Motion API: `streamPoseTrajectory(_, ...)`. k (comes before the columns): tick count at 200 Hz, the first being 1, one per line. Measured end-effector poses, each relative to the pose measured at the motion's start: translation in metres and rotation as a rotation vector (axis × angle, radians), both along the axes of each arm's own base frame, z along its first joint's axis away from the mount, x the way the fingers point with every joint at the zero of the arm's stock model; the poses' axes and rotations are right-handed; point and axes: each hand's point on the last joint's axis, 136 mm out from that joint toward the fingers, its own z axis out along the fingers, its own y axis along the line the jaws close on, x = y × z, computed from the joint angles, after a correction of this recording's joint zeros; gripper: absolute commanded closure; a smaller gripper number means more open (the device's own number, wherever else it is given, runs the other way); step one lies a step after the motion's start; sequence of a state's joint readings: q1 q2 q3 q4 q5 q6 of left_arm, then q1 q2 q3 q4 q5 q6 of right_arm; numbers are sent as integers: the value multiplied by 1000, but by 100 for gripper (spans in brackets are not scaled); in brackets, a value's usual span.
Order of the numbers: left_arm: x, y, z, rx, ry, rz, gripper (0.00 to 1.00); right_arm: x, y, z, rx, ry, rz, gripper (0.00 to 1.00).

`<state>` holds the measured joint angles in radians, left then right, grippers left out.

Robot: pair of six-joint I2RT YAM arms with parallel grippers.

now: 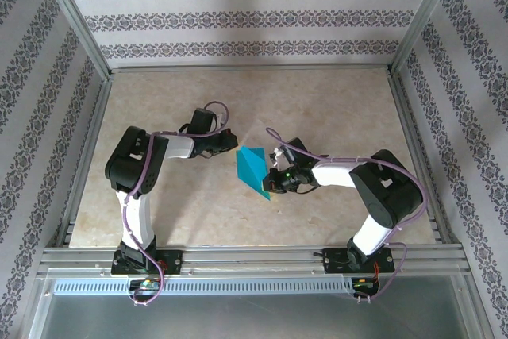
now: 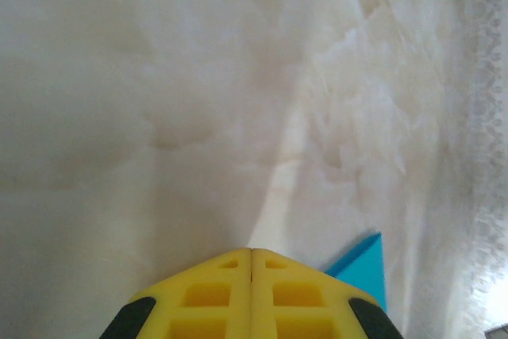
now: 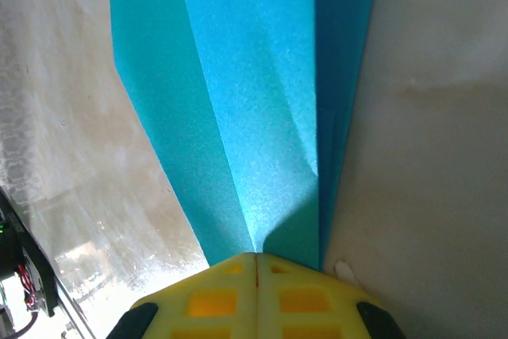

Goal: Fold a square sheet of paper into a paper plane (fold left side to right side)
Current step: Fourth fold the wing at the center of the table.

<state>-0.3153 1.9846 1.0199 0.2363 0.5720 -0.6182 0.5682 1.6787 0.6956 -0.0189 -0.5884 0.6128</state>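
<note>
Top external view: folded blue paper on table, between both claws.
Lies lengthwise straight out from right claw, narrow end touching its closed-up tips; can't tell if actually pinched. Left claw likewise clamped shut, empty, moving just off paper's far corner, so farther from the crease.

- We see a pale beige table with a cloudy, marbled surface.
- Walls papered in grey floral bands close it on three sides.
- Silver metal rails run along our near edge, beside a white slotted strip.
</note>
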Motion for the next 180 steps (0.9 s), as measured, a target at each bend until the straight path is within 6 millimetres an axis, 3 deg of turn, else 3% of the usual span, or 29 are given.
streamPoseTrajectory(27,2,9,9,27,-25,16,100,-2,-5,1,-2,9,10,100)
streamPoseTrajectory(55,-12,9,43,10,-89,9,100,-3,-9,1,-2,5,28,100)
streamPoseTrajectory(83,-40,-19,67,-23,-132,-60,100,-3,-11,0,-3,3,40,100)
streamPoseTrajectory(111,-70,-56,54,-47,-84,-154,100,-3,-11,1,-4,-2,47,100)
streamPoseTrajectory(126,-78,-67,40,-49,-44,-179,100,-3,-11,1,-4,-2,48,100)
streamPoseTrajectory(153,-76,-71,17,-33,5,-182,100,-3,-11,1,-4,-2,48,100)
streamPoseTrajectory(180,-71,-74,12,-30,12,-181,100,-3,-11,1,-4,-1,47,100)
